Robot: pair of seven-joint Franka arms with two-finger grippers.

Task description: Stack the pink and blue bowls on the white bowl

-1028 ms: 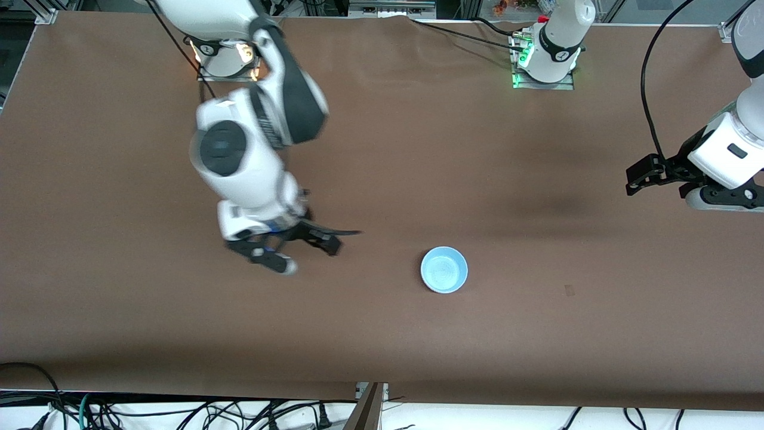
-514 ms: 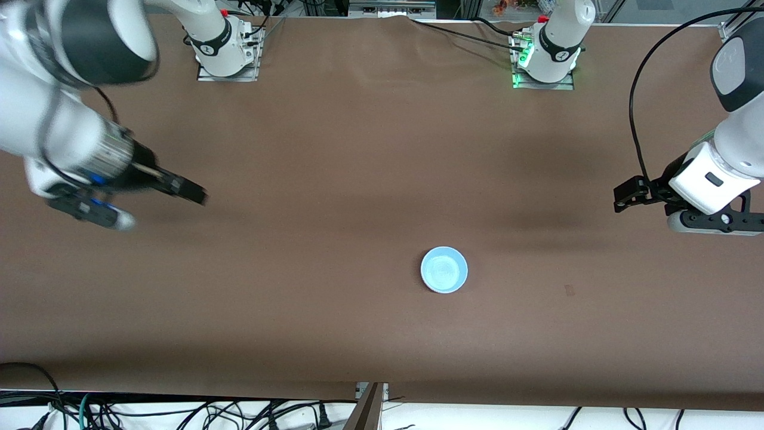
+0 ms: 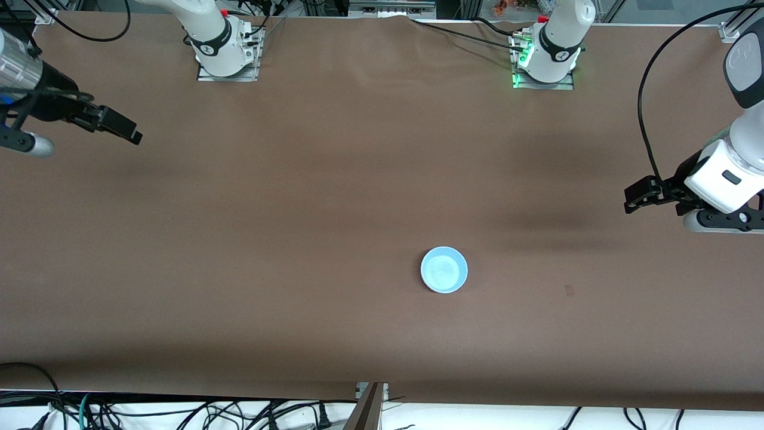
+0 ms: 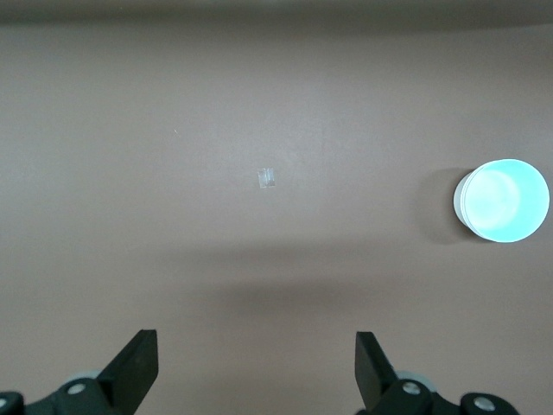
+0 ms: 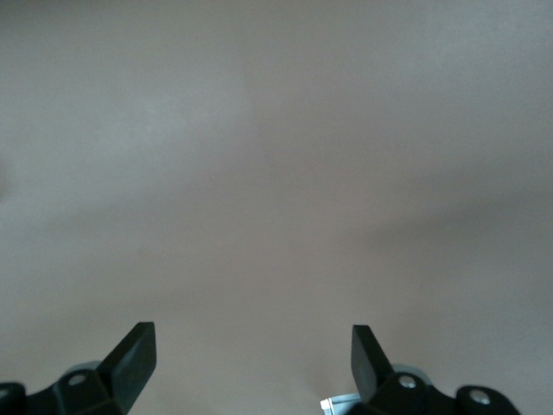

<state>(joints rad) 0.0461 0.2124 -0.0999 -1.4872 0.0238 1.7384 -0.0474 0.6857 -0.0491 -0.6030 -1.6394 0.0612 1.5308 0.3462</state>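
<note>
Blue bowl [image 3: 444,270] topmost, nothing inside.

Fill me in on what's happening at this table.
Nothing is being handled. A blue bowl sits alone on the brown table; white layers at its rim in the left wrist view hint at bowls nested under it. The right gripper and left gripper hang open and empty over opposite table ends.

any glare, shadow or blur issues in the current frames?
Front view: sharp, with soft dark shadow bands on the table near the blue bowl. Left wrist view: the bowl is washed out to a bright glow; a broad shadow lies above the fingers. Right wrist view: only hazy, featureless tabletop with faint shading.
</note>
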